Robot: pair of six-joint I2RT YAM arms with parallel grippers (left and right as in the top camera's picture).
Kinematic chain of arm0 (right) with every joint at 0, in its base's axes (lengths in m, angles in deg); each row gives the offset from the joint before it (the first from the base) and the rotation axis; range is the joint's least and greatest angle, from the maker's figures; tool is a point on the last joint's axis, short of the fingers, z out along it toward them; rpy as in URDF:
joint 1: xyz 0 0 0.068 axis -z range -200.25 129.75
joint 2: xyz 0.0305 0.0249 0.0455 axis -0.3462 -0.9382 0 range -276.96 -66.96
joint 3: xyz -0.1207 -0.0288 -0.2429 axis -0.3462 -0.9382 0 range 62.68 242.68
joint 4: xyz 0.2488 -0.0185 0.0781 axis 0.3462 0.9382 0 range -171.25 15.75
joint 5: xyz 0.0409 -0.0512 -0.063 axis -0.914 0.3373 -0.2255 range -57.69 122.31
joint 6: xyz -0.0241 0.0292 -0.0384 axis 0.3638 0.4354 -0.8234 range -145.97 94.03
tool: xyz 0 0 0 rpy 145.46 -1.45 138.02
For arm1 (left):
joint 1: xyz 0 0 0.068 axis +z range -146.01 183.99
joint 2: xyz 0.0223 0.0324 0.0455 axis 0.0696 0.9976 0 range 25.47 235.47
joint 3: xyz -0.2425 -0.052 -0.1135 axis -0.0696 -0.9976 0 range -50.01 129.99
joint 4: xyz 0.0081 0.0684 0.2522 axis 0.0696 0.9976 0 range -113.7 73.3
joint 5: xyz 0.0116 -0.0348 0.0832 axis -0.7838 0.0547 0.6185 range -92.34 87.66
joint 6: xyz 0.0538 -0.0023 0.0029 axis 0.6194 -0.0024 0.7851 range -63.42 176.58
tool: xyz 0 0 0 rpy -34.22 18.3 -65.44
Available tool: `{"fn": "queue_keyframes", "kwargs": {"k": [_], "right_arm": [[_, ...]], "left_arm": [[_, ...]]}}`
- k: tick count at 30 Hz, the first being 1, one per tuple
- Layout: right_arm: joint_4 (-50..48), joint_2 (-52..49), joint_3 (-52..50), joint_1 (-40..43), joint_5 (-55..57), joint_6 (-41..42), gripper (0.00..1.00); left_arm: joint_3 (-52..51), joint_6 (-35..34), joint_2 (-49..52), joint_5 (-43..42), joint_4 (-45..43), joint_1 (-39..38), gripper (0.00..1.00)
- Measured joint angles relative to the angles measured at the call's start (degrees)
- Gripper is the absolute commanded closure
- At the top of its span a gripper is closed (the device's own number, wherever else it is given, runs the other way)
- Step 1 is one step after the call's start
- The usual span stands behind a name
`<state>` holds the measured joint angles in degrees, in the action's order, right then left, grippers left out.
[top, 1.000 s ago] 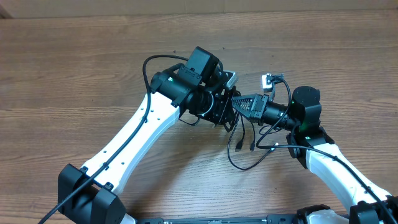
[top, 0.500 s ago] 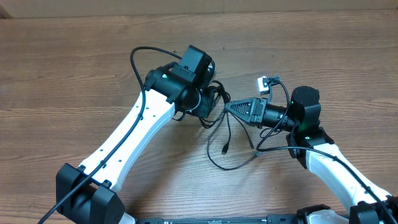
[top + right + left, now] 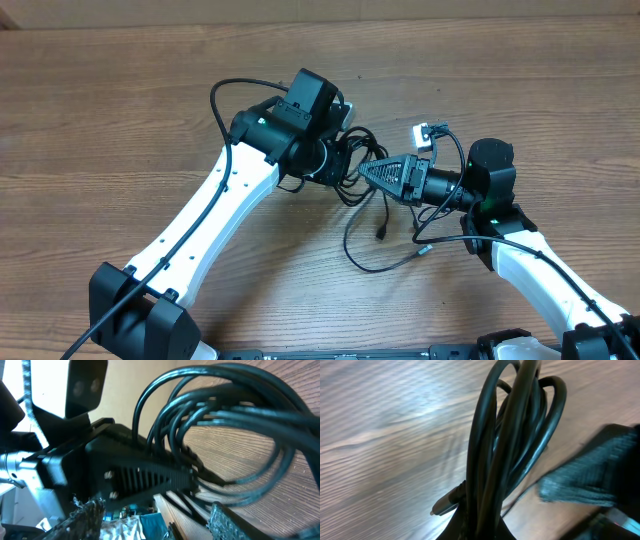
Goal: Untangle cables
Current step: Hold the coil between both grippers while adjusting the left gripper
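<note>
My left tool [image 3: 338,160] is pressed together on the bunched cables [image 3: 487,460]. It pinches the knot up off the tabletop [image 3: 120,120] so the loose loops trail down toward me, which I judge makes the strands easier to tell apart. My right tool [image 3: 375,172] stands spread wide right at that bunch, gripping nothing. My left arm reaches forward with its wrist bent rightward, and my right forearm lies level, pointing left to meet it mid-tabletop.
</note>
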<state>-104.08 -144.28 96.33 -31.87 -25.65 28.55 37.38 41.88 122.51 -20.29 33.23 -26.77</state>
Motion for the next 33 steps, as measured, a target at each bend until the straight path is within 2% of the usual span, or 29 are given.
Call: {"fn": "queue_keyframes", "kwargs": {"k": [5,7,8,9,19,21,24,26,29,33], "right_arm": [[0.02,0.0,0.0,0.0,1.49,0.76,0.45],[0.0,0.0,0.0,0.0,1.86,0.79,0.54],[-0.11,0.02,0.0,0.15,1.9,0.85,0.62],[-0.15,0.02,0.04,0.17,1.99,0.92,0.65],[-0.04,0.02,0.07,0.22,4.96,0.98,0.66],[-0.07,0.02,0.07,0.22,5.51,0.98,0.73],[-0.26,0.02,0.13,0.22,5.92,0.96,0.93],[-0.31,0.02,0.15,0.24,6.1,0.96,0.96],[-0.24,0.02,0.15,0.24,6.45,0.94,0.96],[0.59,0.02,0.15,0.22,7.37,0.96,0.96]], "left_arm": [[0.0,0.0,0.0,-4.57,-1.03,-1.4,0.96],[0.0,-0.15,0.0,-5.38,-1.2,-2.78,0.96],[0.0,-0.17,0.0,-5.38,-1.2,-2.95,0.96],[0.0,-0.2,0.0,-5.29,-1.22,-3.02,0.96],[0.0,-0.22,0.0,-6.91,-1.36,-3.74,0.96],[0.0,-0.22,0.0,-6.91,-1.4,-3.72,0.96],[0.0,-0.35,0.0,-6.93,-1.33,-3.74,0.96],[0.0,-0.39,0.07,-6.91,-1.25,-3.76,0.94],[0.0,-0.44,0.17,-6.88,-1.25,-3.76,0.86],[0.0,-0.5,0.17,-6.99,-1.46,-3.78,0.62]]}}
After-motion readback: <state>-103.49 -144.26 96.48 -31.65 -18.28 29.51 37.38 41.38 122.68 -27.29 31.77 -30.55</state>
